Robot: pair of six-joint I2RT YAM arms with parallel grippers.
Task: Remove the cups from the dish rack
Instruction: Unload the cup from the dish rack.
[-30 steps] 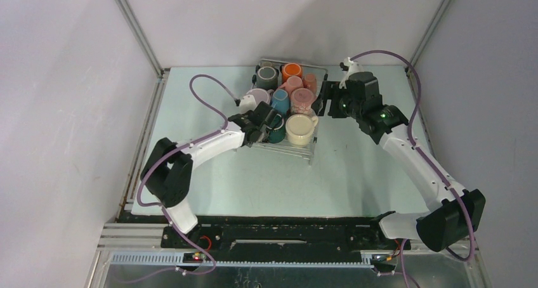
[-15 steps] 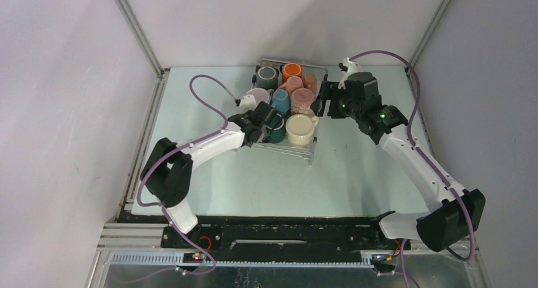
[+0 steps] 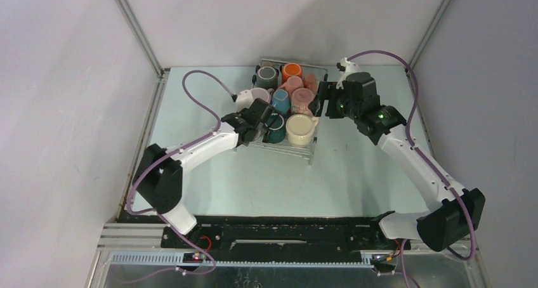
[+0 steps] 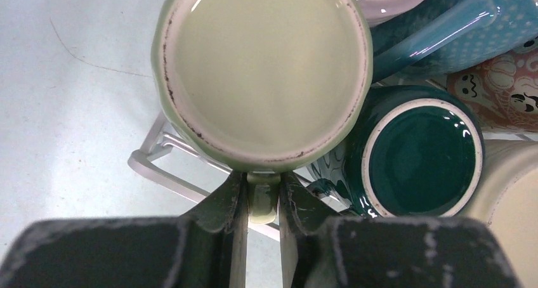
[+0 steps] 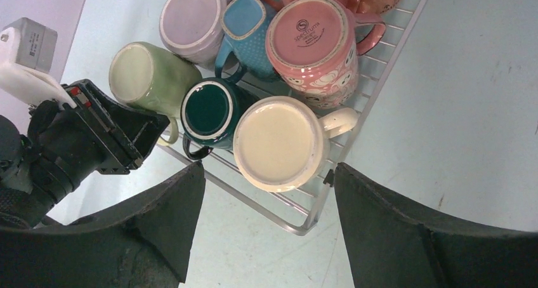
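Observation:
The dish rack (image 3: pixel 298 150) stands at the table's far middle with several cups on it, bases up. My left gripper (image 4: pixel 262 199) is shut on the handle of the pale green mug (image 4: pixel 261 72) at the rack's near left corner (image 4: pixel 165 167); this mug also shows in the right wrist view (image 5: pixel 143 72). Beside it are the teal mug (image 4: pixel 422 151), the blue mug (image 5: pixel 247 21) and the lilac mug (image 5: pixel 190 15). My right gripper (image 5: pixel 268 170) is open above the cream mug (image 5: pixel 279 142), at the rack's right side (image 3: pixel 323 99).
The speckled pink mug (image 5: pixel 314 40) lies behind the cream one. Orange (image 3: pixel 292 71), grey (image 3: pixel 267 77) and pink (image 3: pixel 293 85) mugs fill the rack's far end. Enclosure walls and metal posts (image 3: pixel 136 34) stand close on both sides.
My left gripper has shifted slightly up and to the left with the green mug's handle, its elbow swinging outward. My right gripper has edged a little left toward the rack.

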